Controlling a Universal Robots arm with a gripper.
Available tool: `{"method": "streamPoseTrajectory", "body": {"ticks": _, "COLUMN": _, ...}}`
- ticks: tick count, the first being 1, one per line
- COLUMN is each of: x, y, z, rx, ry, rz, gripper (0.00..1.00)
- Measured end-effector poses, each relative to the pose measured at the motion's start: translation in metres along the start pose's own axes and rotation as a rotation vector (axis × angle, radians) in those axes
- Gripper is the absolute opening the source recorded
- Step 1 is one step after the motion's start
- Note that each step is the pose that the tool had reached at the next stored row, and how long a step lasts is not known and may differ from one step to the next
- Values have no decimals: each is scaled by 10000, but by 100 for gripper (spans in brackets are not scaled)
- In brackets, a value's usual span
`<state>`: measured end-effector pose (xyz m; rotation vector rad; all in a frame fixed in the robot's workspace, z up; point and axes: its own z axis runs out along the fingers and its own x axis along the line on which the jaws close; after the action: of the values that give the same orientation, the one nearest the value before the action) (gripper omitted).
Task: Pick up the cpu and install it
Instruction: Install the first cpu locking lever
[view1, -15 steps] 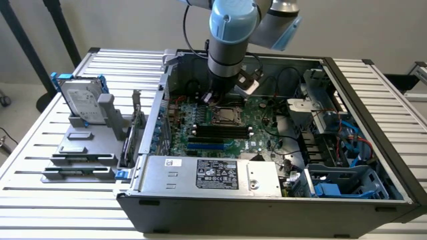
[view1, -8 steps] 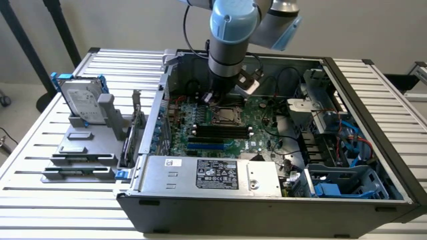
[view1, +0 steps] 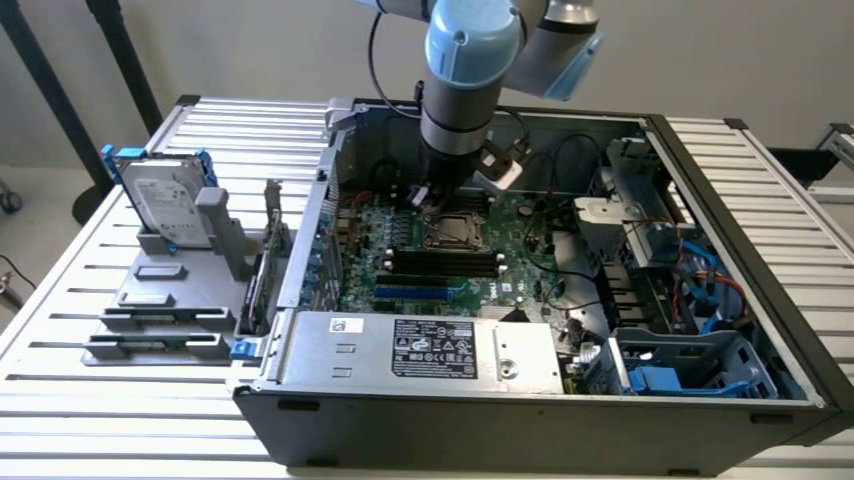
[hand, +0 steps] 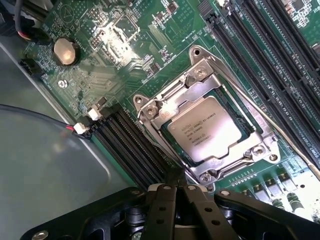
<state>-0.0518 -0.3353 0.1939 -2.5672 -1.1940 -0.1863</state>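
From my remote station I saw the cpu (hand: 204, 128) lying flat inside its socket frame (hand: 150, 107) on the motherboard (view1: 514, 255), printed lid facing up. The gripper (hand: 175, 187) hung just beside that socket frame, its fingers pressed together and holding nothing. Black memory slots (hand: 132, 145) ran alongside the socket frame. In the exterior view the arm (view1: 461, 90) reached down into the open computer case (view1: 534, 425), above the socket frame, with the hard drive (view1: 167, 205) standing well apart from it, outside the case.
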Motion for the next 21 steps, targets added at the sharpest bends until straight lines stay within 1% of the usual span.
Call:
{"method": "streamPoseTrajectory", "body": {"ticks": 12, "x": 56, "y": 65, "z": 7, "rx": -34, "ry": -39, "rz": -1, "gripper": 11}}
{"method": "streamPoseTrajectory", "body": {"ticks": 21, "x": 134, "y": 161, "z": 9, "rx": -46, "ry": -55, "rz": 0, "gripper": 11}}
